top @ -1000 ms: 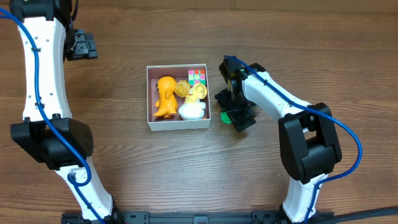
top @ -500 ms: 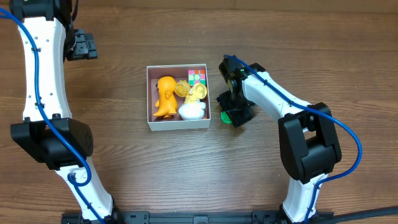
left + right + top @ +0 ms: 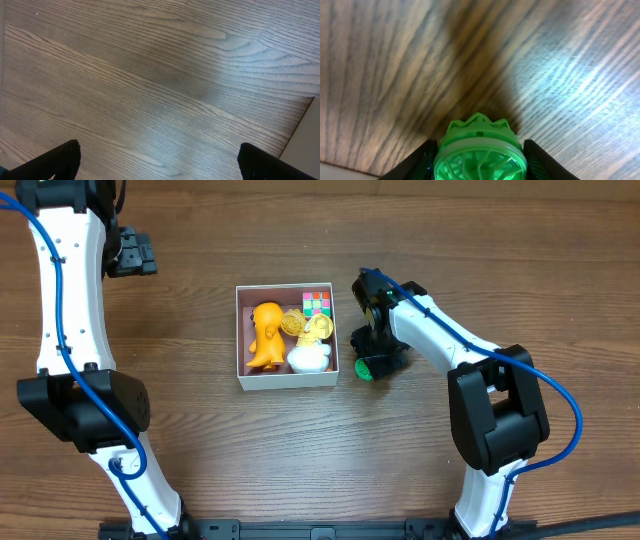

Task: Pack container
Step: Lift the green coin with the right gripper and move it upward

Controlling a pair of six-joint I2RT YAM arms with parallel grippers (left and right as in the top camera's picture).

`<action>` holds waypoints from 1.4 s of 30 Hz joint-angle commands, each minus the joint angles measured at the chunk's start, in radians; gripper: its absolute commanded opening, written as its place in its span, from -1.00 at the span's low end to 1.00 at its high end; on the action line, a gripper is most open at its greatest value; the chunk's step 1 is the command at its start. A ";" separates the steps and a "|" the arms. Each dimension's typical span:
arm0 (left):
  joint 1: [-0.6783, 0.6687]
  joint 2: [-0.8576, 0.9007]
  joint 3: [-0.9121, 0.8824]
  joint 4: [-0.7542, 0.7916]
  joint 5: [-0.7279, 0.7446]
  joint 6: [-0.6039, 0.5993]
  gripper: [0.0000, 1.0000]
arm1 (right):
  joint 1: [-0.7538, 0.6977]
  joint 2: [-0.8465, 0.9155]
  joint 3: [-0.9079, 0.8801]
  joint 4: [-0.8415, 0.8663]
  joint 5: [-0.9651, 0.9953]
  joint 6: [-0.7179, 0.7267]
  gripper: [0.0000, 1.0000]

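The container (image 3: 288, 381), a square white-walled box with a pink inside, sits mid-table. It holds an orange figure (image 3: 265, 335), a white toy (image 3: 308, 359), a yellow toy (image 3: 315, 328) and a colourful cube (image 3: 316, 303). Just right of the box, a green round ribbed toy (image 3: 362, 367) lies on the wood. My right gripper (image 3: 375, 360) is down over it. In the right wrist view both black fingers (image 3: 420, 162) press the green toy's (image 3: 480, 150) sides, with the gripper (image 3: 480, 160) shut on it. My left gripper (image 3: 130, 252) hangs open at the far left, over bare wood (image 3: 160, 160).
The brown wooden table (image 3: 200, 460) runs all round the box. The right arm's white links (image 3: 440, 335) reach across the right half, and the left arm (image 3: 65, 300) runs along the left edge. A pale strip (image 3: 305, 145) shows at the right of the left wrist view.
The right gripper's fingers have drawn together onto the green toy beside the box. The left arm and the box's contents have not moved.
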 commanded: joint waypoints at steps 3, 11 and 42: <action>0.000 0.013 0.019 -0.002 0.004 0.019 1.00 | -0.002 0.018 0.001 0.021 -0.003 0.003 -0.03; 0.000 0.013 0.019 -0.002 0.004 0.019 1.00 | -0.040 0.018 0.034 0.018 0.001 -0.081 -0.02; 0.000 0.013 0.019 -0.002 0.004 0.019 1.00 | -0.067 0.026 0.552 -0.166 0.190 -0.525 0.40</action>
